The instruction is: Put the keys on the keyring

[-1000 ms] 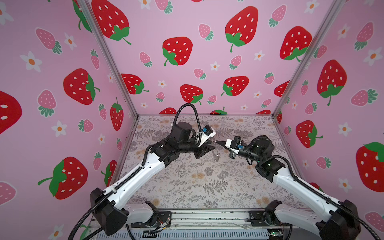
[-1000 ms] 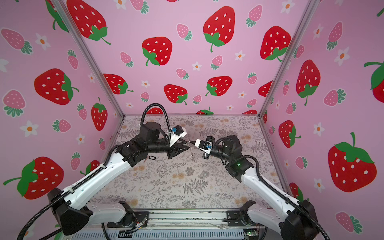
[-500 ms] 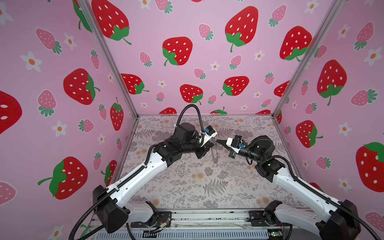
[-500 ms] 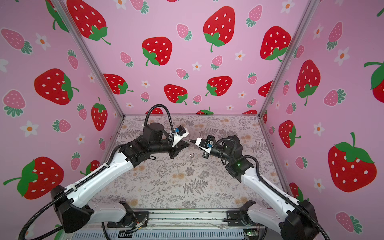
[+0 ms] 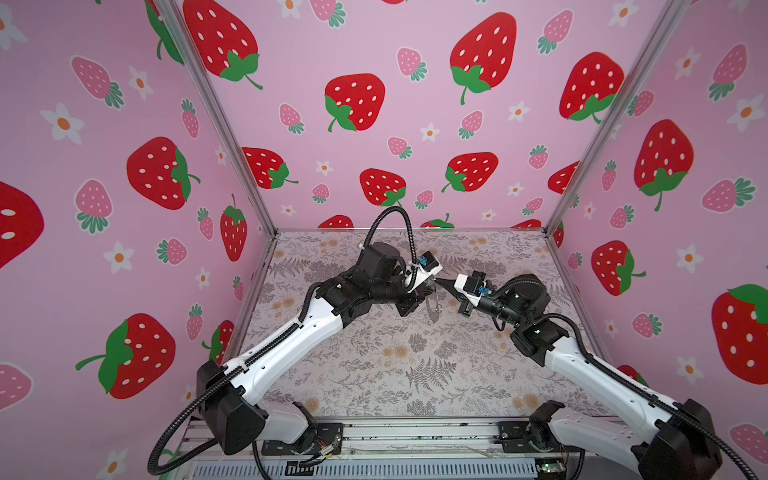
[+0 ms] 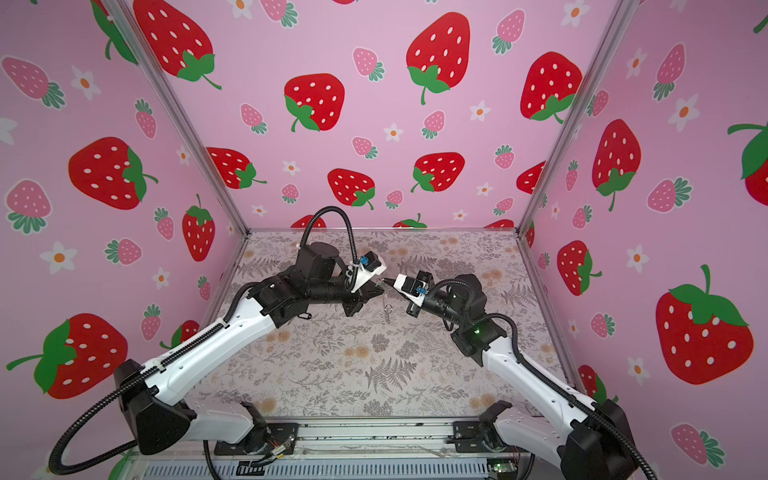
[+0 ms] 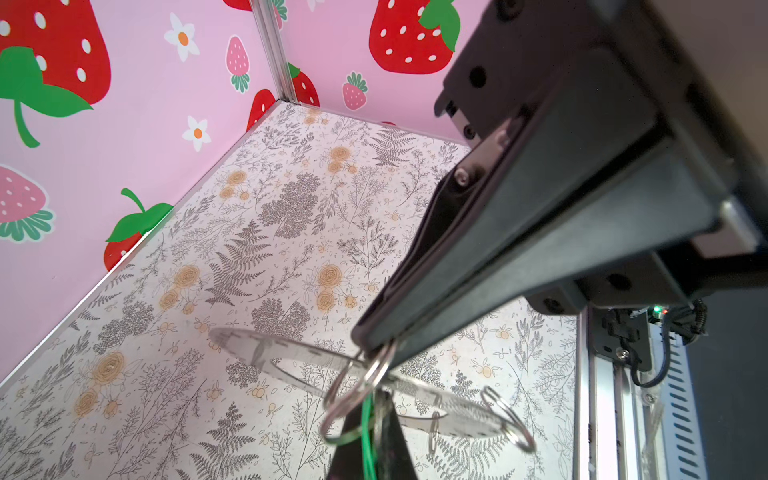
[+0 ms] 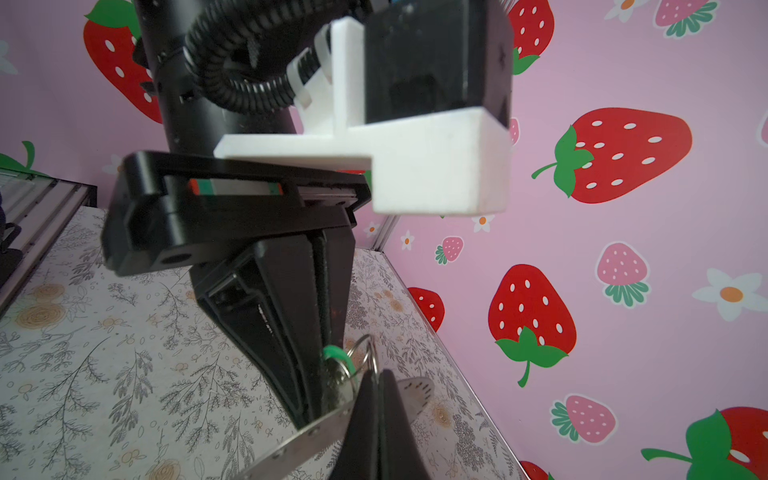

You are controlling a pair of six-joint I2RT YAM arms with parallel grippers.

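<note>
Pinching the keyring over the floral table, left tool and right tool stand clamped between strawberry walls.

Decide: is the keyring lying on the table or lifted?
Lifted: the keyring hangs clear of the table, pinched in the left gripper.

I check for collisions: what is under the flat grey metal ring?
Under the grey metal ring, only the flower-printed table shows; the black right gripper covers one part.

No readable text anywhere.
Faint tick-like marks on the keyring may be engraving, but they are too blurred to read.
</note>
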